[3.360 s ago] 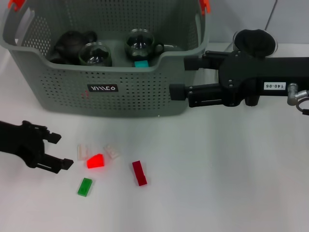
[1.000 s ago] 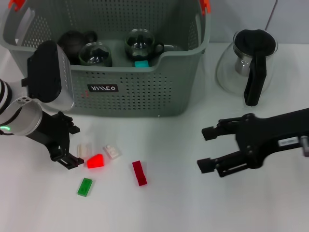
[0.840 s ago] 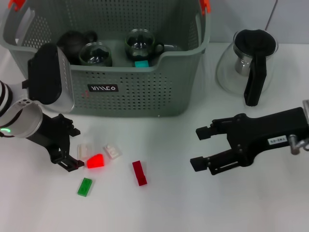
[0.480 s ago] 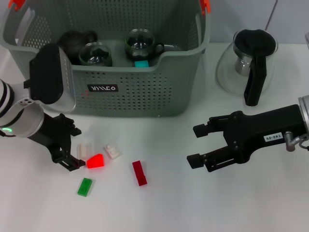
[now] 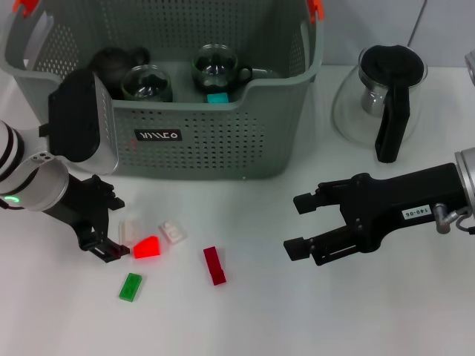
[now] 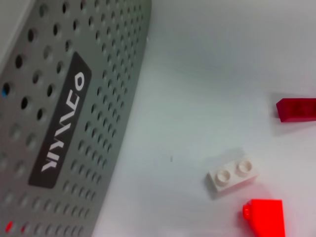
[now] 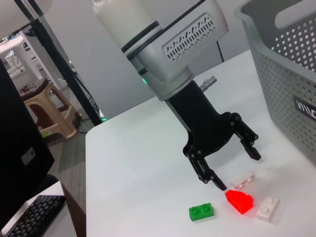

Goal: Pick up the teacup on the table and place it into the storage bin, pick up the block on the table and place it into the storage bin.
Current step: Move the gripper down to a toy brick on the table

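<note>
White worktop [image 5: 245, 326] fills the head view, with the storage bin [image 5: 223, 141] at its far side. Inside the bin sit two glass teacups [image 5: 146, 83] and [image 5: 215, 68], a dark teapot [image 5: 111, 63] and a teal block [image 5: 217, 97], so the teacup step looks done and one block seems to be already stored. Loose on the worktop in front of the bin lie a bright red block [image 5: 147, 247], two white blocks [image 5: 130, 229] and [image 5: 172, 233], a dark red block [image 5: 214, 265] and a green block [image 5: 130, 286], so most of the block work is left. Just beside the bright red block, the left claw [image 5: 104, 226] stands low with its fingers spread and nothing between them. Well clear of the bin's front, toward the glass carafe [image 5: 380, 100], the right claw [image 5: 300, 224] hangs released and empty

From the left wrist, the bin's perforated wall with its black label [image 6: 59, 121] runs close by, and a white block [image 6: 231, 173], the bright red one [image 6: 265, 216] and the dark red one [image 6: 296, 108] lie beyond it

From the right wrist, the left claw [image 7: 231, 164] straddles the white block nearest the bin, with its spread fingers bare, and no block is gripped yet
</note>
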